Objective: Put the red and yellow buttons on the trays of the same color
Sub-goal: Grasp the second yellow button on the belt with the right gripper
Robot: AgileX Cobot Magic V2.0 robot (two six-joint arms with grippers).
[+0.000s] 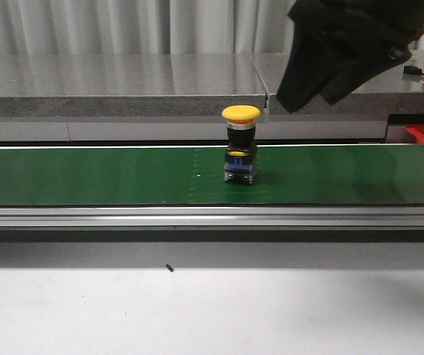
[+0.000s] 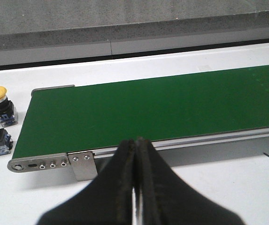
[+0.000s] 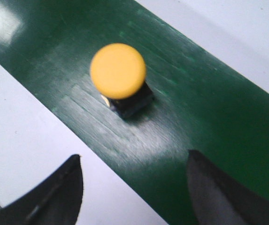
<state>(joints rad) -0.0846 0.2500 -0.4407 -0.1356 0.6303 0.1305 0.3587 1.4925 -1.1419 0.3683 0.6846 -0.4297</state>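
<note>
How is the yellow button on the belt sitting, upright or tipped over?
Upright. In the front view the yellow button stands on its base on the green belt, cap on top; the right wrist view shows the cap from above.

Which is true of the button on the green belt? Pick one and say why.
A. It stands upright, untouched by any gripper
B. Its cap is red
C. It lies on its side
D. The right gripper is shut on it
A: the yellow button stands upright on the conveyor belt, and the right gripper hangs open above it.

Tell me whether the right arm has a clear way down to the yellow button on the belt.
Probably yes. The right gripper is open above the yellow button, which stands alone and upright on the green belt with nothing over it.
</note>
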